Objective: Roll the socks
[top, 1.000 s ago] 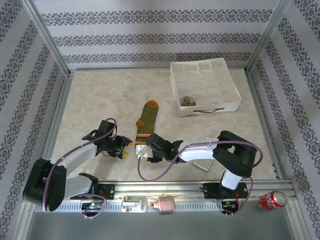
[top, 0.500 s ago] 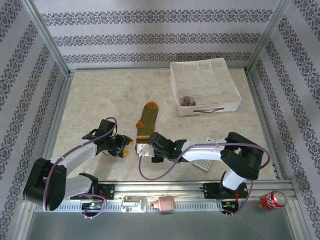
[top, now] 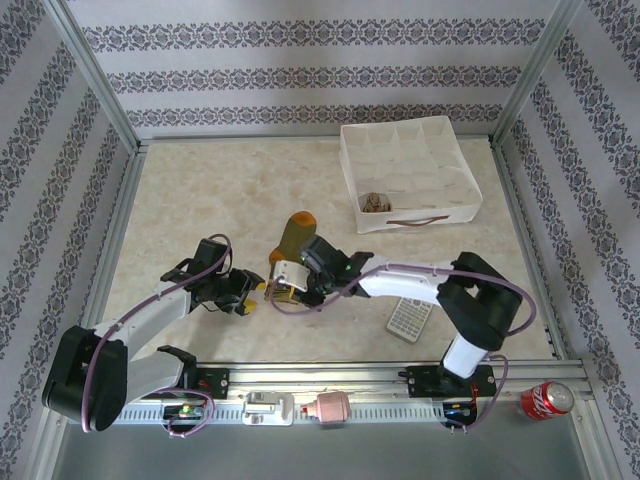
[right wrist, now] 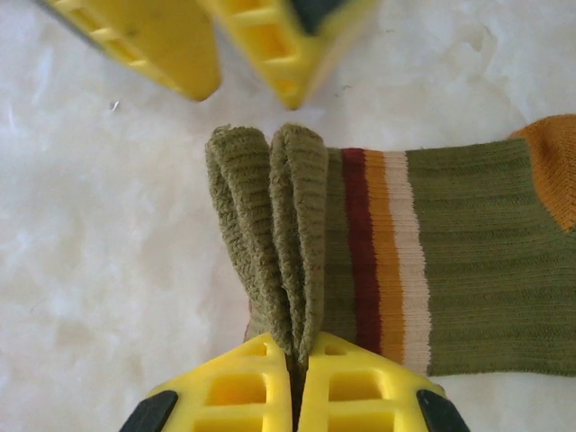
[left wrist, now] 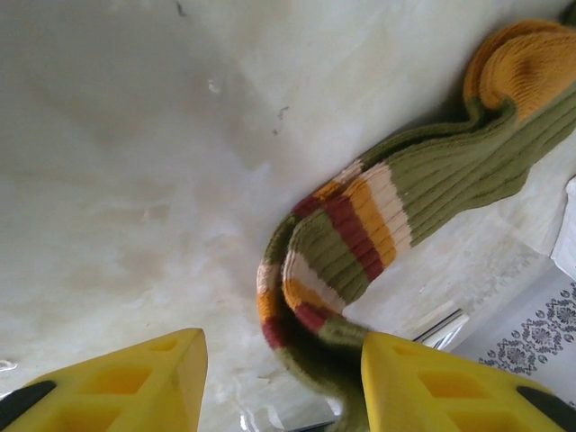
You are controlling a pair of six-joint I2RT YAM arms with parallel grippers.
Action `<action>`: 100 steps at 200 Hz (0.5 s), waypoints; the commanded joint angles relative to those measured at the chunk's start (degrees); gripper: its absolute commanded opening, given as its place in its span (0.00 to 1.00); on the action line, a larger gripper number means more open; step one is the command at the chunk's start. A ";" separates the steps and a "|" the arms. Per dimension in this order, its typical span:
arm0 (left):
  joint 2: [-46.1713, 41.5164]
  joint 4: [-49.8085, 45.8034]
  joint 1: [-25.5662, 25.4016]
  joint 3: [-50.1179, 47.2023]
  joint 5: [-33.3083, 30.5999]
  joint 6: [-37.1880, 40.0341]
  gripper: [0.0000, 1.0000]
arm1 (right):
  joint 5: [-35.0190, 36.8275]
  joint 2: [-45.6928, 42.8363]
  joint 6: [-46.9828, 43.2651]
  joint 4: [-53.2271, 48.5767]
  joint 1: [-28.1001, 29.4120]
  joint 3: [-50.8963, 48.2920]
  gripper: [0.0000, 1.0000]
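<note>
right gripper point(top: 281, 288) is closed on the cuff of the green sock point(top: 297, 235); in the right wrist view i see the two yellow fingers point(right wrist: 243, 387) pressed together at the right gripper point(right wrist: 295, 358), with the doubled-over cuff of the green sock point(right wrist: 450, 270) pinched between them. the striped bands (dark red, orange, cream) lie just past the pinch and an orange patch shows at the far right edge. left gripper point(top: 252, 292) sits just beside the right one, jaws apart and holding nothing; its yellow tips point at the cuff from the opposite side at the left gripper point(right wrist: 236, 63). in the left wrist view the left gripper point(left wrist: 279, 360) is open, and the green sock point(left wrist: 405, 189) curls up off the table point(left wrist: 135, 162), its fold lying against the inner face of the right-hand finger point(left wrist: 432, 387). from above, the sock lies mid-table, orange end pointing to the far wall. the brown sock point(top: 375, 202) is a small bundle in a front compartment of the white box point(top: 420, 222), well apart from both arms. a keypad point(top: 410, 315) lies near the right arm; a red can point(top: 545, 400) lies at the near right corner.
</note>
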 commanded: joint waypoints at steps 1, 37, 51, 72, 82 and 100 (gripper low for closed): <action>-1.30 -2.79 -0.64 1.92 0.20 1.64 0.46 | -6.37 3.80 1.59 -6.84 -1.56 4.94 0.00; -1.90 -3.41 -0.79 1.95 -0.10 2.12 0.41 | -6.84 8.54 3.72 -8.03 -3.53 7.84 0.00; -2.05 -3.12 -0.74 1.74 -0.11 2.04 0.41 | -6.29 10.16 4.40 -8.38 -3.84 8.97 0.00; -1.97 -2.10 -0.97 1.57 -0.12 1.65 0.41 | -6.05 12.07 5.86 -8.71 -4.41 10.66 0.00; -1.99 -2.01 -0.98 1.72 -0.25 1.47 0.41 | -6.04 12.63 6.44 -8.74 -4.74 11.15 0.00; -1.57 -1.17 -1.58 1.72 -0.39 1.14 0.41 | -5.86 13.77 6.80 -9.25 -4.85 12.08 0.00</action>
